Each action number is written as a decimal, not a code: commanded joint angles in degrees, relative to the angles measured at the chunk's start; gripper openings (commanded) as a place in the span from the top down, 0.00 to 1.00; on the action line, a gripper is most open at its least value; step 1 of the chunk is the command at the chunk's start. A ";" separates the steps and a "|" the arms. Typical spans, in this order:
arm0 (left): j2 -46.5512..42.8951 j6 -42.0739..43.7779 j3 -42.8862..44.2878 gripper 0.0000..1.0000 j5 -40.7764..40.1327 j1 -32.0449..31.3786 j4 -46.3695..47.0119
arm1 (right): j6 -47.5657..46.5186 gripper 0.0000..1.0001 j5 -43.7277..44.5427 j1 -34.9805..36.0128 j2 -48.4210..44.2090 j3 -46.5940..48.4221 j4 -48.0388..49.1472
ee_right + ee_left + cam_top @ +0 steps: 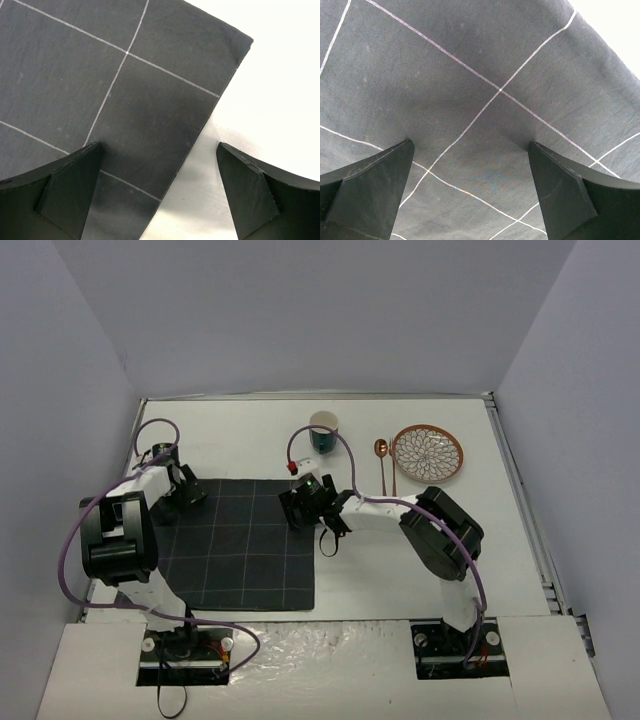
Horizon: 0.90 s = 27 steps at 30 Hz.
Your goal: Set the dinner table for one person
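left gripper (pixel 470 147) hangs with both fingers spread wide apart, low over the far left corner of the dark grid-lined placemat (pixel 240 545). right gripper (pixel 160 150) is likewise parted and holds nothing. it sits at the cloth's far right corner, one finger over the fabric and the other over bare white top. the dinner table (pixel 500 530) stretches ahead of both arm bases, carrying the placemat left of centre. a cup (pixel 323 430), spoon (pixel 381 462) and patterned plate (pixel 427 453) stand toward its far edge.
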 commanded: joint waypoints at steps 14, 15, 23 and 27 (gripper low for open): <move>-21.35 6.82 7.82 0.03 7.90 0.32 -6.65 | 0.85 0.06 -10.60 0.50 -19.50 1.98 -8.95; -22.70 6.90 5.61 0.03 7.89 0.40 -7.08 | 1.03 0.07 -13.24 0.59 -19.86 1.45 -8.77; -30.42 2.50 -8.01 0.07 7.71 0.67 -4.70 | 1.31 0.38 -26.92 4.85 -20.08 -3.21 -5.76; -29.86 -2.03 -12.61 0.07 8.63 0.74 -1.06 | 1.59 0.58 -30.64 7.06 -18.41 -6.07 -2.43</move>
